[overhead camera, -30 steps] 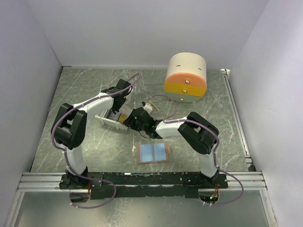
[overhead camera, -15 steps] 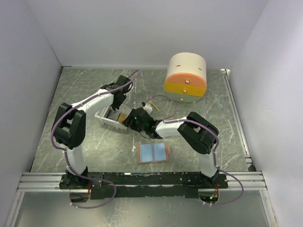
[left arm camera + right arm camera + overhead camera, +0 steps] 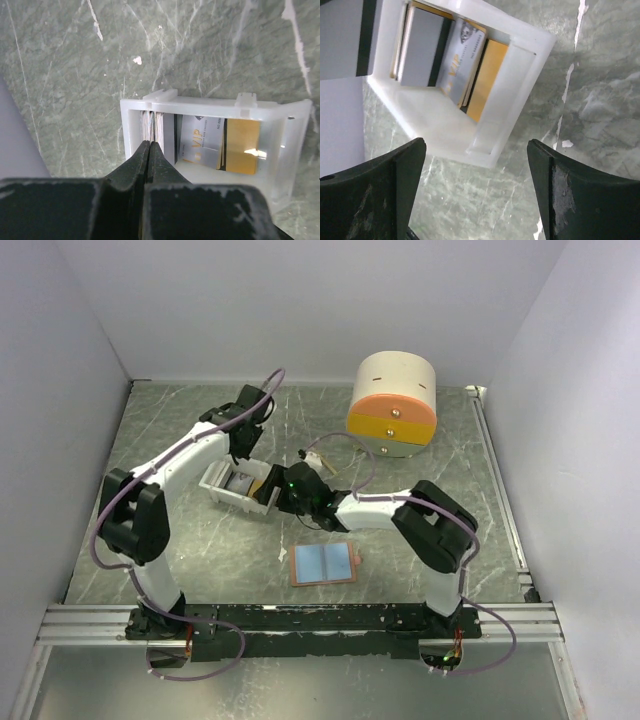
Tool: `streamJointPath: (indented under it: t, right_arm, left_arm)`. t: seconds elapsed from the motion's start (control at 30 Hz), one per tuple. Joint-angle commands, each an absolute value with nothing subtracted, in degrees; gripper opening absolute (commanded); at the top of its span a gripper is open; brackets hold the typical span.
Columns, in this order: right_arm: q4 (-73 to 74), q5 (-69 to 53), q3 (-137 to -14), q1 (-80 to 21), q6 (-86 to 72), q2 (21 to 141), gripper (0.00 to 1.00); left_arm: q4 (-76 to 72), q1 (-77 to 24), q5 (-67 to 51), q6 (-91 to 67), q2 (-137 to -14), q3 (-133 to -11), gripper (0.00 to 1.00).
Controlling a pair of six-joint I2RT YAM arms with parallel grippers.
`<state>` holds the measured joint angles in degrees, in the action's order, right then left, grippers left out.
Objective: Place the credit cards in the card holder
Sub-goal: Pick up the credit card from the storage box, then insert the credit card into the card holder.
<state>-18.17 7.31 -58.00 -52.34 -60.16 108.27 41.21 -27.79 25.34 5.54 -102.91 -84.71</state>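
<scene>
**Both claws at the card tray; card holder open on the marble table**

Top view: the table is a grey-green marble-patterned surface with pale veins. Plain white walls close it in at 9, 12 and 3 o'clock. A metal rail carrying both arm bases runs along the 6 o'clock edge.

A round drawer box, cream above with orange and yellow fronts, stands near the 1 o'clock corner. A thin wooden stick lies at 7 o'clock from it.

The white tray sits left of the table's centre. The credit cards are inside it, all but one grey card lifted out by the left claw:
- a grey card marked VIP leans against a gold card;
- a further grey card stands beside them;
- more cards stand on edge at one end.

The card holder lies open and flat at 5 o'clock from the tray, well apart from it. Its light blue inner faces are turned up inside a salmon-pink border, and no card rests on it. A small white scrap lies just at its 10 o'clock corner.

The left claw is pressed fully shut. Its tips are above the on-edge cards, and they pinch the lifted grey card.

The right claw hangs over the tray's 3 o'clock end. Its fingers are spread wide and it holds nothing.
</scene>
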Motion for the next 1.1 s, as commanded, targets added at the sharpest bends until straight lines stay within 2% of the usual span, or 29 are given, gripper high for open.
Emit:
streamJointPath:
  t: [0.0,0.3,0.6,0.7,0.87,1.0,1.07]
  right_arm:
    - [-15.7,6.6,-55.8,-51.2,-54.5,101.5,0.84]
    - [-11.2,2.7,-48.9,-50.3,-46.5,89.3,0.82]
    - [10.7,7.5,-47.7,-49.8,-38.7,76.3,0.77]
    - [17.7,10.2,-46.6,-49.7,-38.2,73.0,0.71]
    - [24.6,14.0,-44.6,-49.7,-39.2,68.5,0.5]
    - [27.4,14.7,-43.0,-49.7,-40.5,67.3,0.46]
    - [27.6,13.7,-42.0,-49.7,-40.6,67.5,0.45]
  left_arm:
    - [41.2,-27.1,21.8,1.6,-96.5,-86.3,0.07]
    - [39.0,-23.6,9.6,-6.8,-86.6,-81.8,0.07]
    - [37.9,-22.5,-7.3,-15.7,-78.4,-75.0,0.07]
    - [35.3,-22.6,-15.1,-17.9,-76.1,-71.4,0.07]
    - [28.8,-22.6,-22.9,-26.5,-73.5,-64.9,0.07]
    - [19.0,-24.1,-30.5,-34.2,-71.6,-57.6,0.07]
    - [16.1,-26.7,-27.8,-37.8,-70.2,-54.3,0.07]
